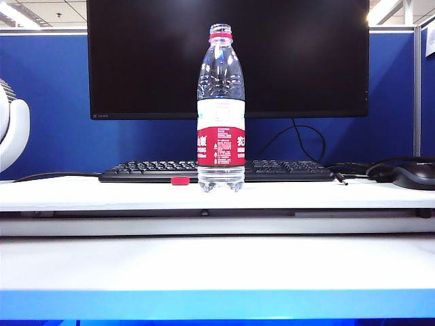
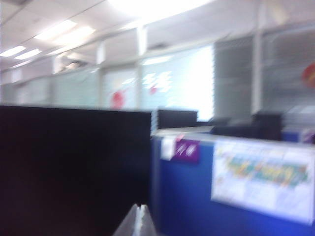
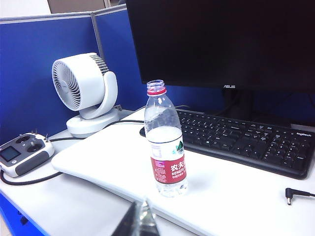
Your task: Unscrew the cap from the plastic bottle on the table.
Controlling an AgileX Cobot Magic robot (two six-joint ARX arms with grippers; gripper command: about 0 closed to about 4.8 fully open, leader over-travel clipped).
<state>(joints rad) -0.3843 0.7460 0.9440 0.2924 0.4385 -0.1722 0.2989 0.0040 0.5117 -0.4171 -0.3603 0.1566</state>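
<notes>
1. Bottle (image 1: 221, 109): upright on bench (image 1: 102, 193), open-mouthed, red ring on neck; ahead of right fingers (image 3: 142, 216). Looks empty: judged light, thin-walled, tippy; hold at label.
2. Cap (image 1: 180, 180): off, on bench beside bottle base; small, rigid.
3. Left fingers (image 2: 139, 221): together, empty, aimed at office partitions.
4. Right fingers: together, empty.

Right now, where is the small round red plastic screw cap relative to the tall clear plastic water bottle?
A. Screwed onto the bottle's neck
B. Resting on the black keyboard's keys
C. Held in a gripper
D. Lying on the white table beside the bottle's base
D. In the exterior view the small round red plastic screw cap lies on the white table just left of the tall clear plastic water bottle, whose mouth is open.
</notes>
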